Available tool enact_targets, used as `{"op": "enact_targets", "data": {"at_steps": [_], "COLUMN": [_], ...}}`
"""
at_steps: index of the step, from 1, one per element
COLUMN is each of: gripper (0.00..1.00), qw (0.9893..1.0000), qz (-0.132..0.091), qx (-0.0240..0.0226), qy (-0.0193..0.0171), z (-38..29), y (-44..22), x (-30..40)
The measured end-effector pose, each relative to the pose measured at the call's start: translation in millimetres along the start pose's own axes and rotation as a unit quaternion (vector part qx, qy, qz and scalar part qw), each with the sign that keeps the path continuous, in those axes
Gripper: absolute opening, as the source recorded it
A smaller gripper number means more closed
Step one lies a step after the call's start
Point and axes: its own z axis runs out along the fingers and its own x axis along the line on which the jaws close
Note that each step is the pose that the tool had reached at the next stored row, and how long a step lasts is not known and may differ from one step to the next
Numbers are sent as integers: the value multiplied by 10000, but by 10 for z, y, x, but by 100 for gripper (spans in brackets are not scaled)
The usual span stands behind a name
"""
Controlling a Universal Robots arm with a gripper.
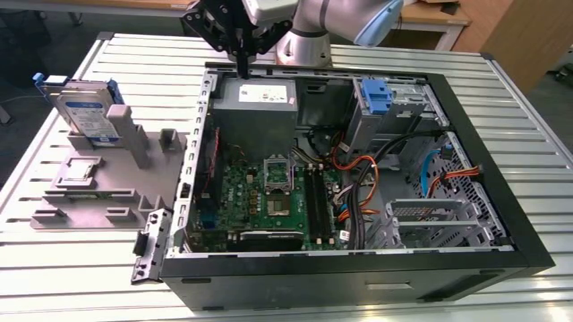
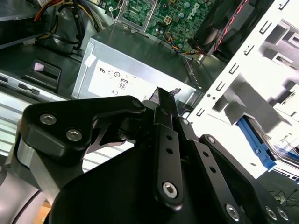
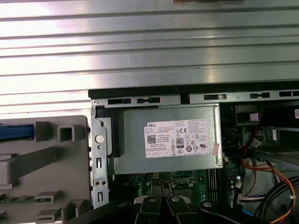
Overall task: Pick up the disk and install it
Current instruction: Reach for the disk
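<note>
Black linkages of the end effector (image 2: pixel 164 95) crowd the second wrist view, its two fingers drawn together with nothing between them. In the exterior view it hangs over the back edge of the open computer case (image 1: pixel 501 221), its tips just above the grey power supply box (image 1: pixel 255 100) with the white sticker.

The disk (image 1: pixel 87 115) stands upright on its edge in a grey holder (image 1: pixel 98 181) on the slatted counter (image 1: pixel 72 268). It sits outside the case toward the exterior view's left, well apart from the arm. A bare blue bracket (image 1: pixel 376 97) sits in the case's far corner, and a metal drive cage (image 1: pixel 430 221) lies nearer the front.

By my reading the pick-up step is in hand and not yet done. Grasping the disk calls for the fingers to be spread, brought over the holder and lined up across the disk's thin body, clear of the holder's posts.
</note>
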Motion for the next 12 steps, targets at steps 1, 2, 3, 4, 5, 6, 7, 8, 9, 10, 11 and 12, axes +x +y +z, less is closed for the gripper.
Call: {"op": "enact_targets", "data": {"at_steps": [1,2,3,4,5,6,7,8,9,10,11,12], "gripper": [10,10,10,10,10,10,10,10,10,10,10,10], "qw": [10000,10000,10000,10000,10000,10000,10000,10000,10000,10000,10000,10000], "qz": [0,0,0,0,0,0,0,-1,0,0,0,0], "qx": [0,0,0,0,0,0,0,1,0,0,1,1], "qy": [0,0,1,1,1,2,2,3,4,5,6,6], "z": [0,0,0,0,0,0,0,0,1,1,1,1], "y": [-1,-1,-2,-2,-3,-3,-3,-4,-4,-4,-4,-4], "x": [10,21,29,37,44,49,51,54,57,58,58,58]}}
